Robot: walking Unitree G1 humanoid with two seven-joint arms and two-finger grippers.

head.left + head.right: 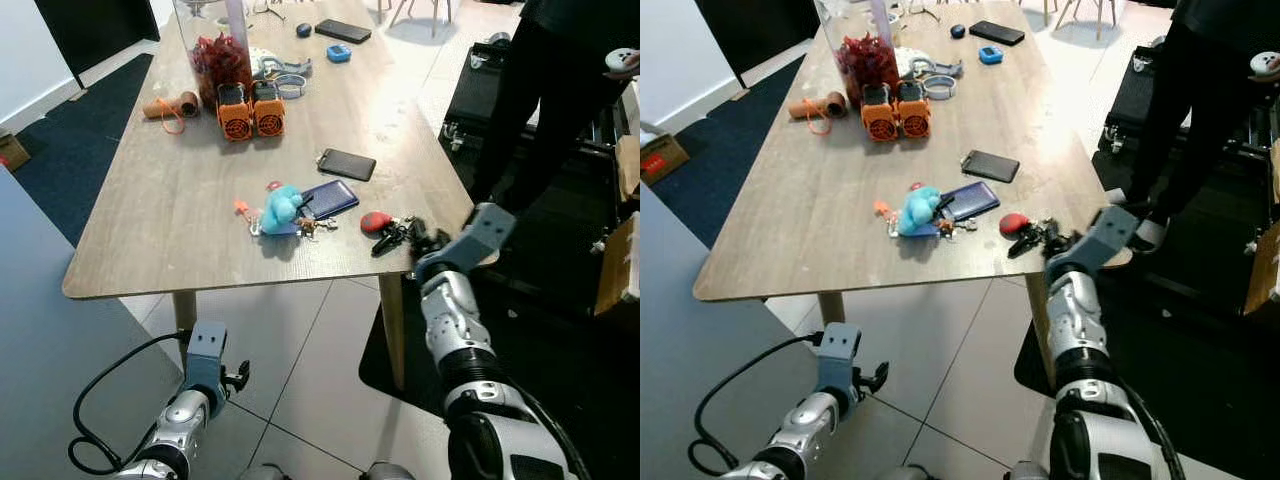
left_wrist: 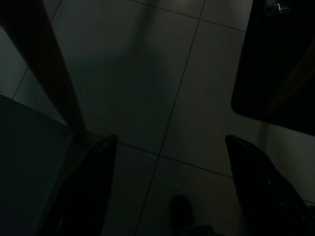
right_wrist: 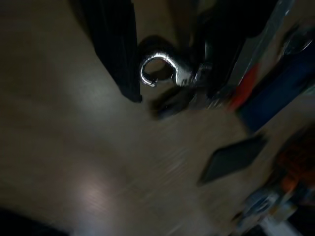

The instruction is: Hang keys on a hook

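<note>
Here the right gripper [image 1: 425, 243] reaches over the near right corner of the wooden worktop [image 1: 170, 215], its black fingers down at the bunch of keys [image 1: 392, 233]. The keys lie on the worktop just toward the robot from the black phone [image 1: 347, 164], with a red fob at the end nearer the blue plush keychain [image 1: 281, 208]. In the right wrist view a silver clasp [image 3: 162, 70] of the bunch sits in the gap beside one dark finger [image 3: 115, 46], and the jaws stand parted around the bunch; whether they actually pinch it I cannot tell, as the picture is blurred.

The blue plush keychain rests against a dark blue flat case [image 1: 328, 199], on the side of the phone nearer the robot and a little to its left. Beyond the phone, further up the worktop, stand two orange fans [image 1: 251, 110] side by side, next to a clear jar holding red contents [image 1: 213, 55].

The left gripper [image 1: 232, 380] hangs low beside the robot, below the worktop edge and over the tiled floor [image 1: 300, 330]; the left wrist view shows its jaws released and spread wide above the dim tiles.

A person in dark clothes [image 1: 545, 100] stands past the worktop's right side.
</note>
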